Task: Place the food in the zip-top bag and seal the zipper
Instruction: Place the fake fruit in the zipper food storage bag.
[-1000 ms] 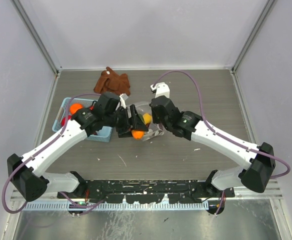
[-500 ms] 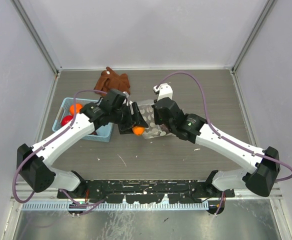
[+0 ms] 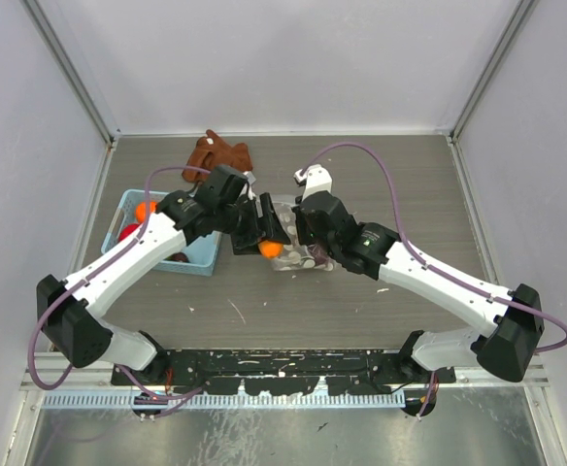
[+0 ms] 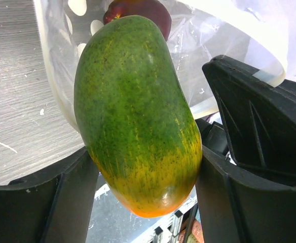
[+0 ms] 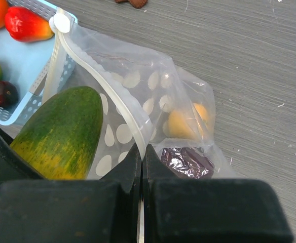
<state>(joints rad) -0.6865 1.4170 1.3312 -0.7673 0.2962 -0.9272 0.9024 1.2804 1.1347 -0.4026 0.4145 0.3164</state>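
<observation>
Since 1 s ago my left arm has shifted only slightly at the pouch, which has sunk from a bunched, raised pose to lie flatter on the bench [image 3: 361,311].

Fig.: loading step, approx. mid-task.

- **L claw** [image 3: 261,233]: around the orange end of the green-orange mango [image 4: 138,116], green end toward the opening so the long axis leads in. I hold it at the mouth of the zip-top bag [image 5: 153,101]. Whether its nose has crossed the lip, I cannot tell.
- **R claw** [image 5: 142,162]: fingers pressed together on the zipper [image 5: 122,104]. It pinches one lip and lifts it so the mouth gapes toward the mango. W/o that pinch the thin film would prob. fall shut.
- **Already bagged:** yellow fruit [image 5: 181,121] and dark purple piece [image 5: 186,159], at the closed end.
- **Left to load:** red piece [image 5: 26,28] and others, in the light-blue basket [image 5: 21,61] beside the bag.
- **Zipper:** not yet sealed.
- **Risk, in my judgement:** the mango snags the free lip and drags the bag.
</observation>
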